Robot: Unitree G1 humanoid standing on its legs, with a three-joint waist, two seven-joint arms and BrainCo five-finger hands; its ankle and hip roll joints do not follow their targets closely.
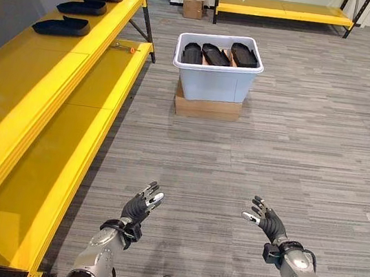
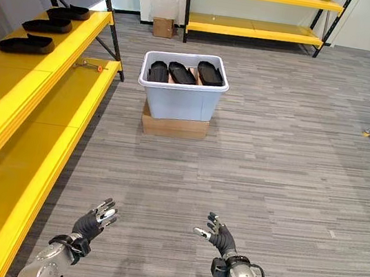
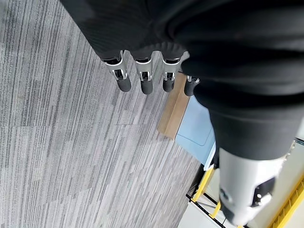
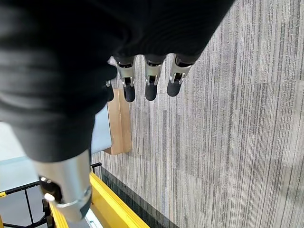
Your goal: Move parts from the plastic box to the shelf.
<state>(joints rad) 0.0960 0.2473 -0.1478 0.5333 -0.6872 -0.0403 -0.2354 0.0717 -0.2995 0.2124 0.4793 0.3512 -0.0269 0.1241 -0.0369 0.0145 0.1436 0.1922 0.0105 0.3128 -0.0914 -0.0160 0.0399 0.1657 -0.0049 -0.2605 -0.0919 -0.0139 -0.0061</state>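
1. Yellow shelf (image 1: 78, 60) runs along nine o'clock, three black parts (image 1: 62, 25) lying on it up at eleven.
2. Left robot hand (image 1: 141, 206) hovers high over the carpet, fingers relaxed, empty.
3. Plastic box (image 1: 216, 80) at twelve, on a cardboard base (image 1: 207, 108), holds three black parts (image 1: 215, 54).
4. Right robot hand (image 1: 266, 221) at five, fingers spread, empty.
5. No legible writing.

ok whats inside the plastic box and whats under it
Three black parts lie side by side in the plastic box, with something tan between them. Its walls hide whatever lies lower down. The box sits on a flat cardboard box on the floor.
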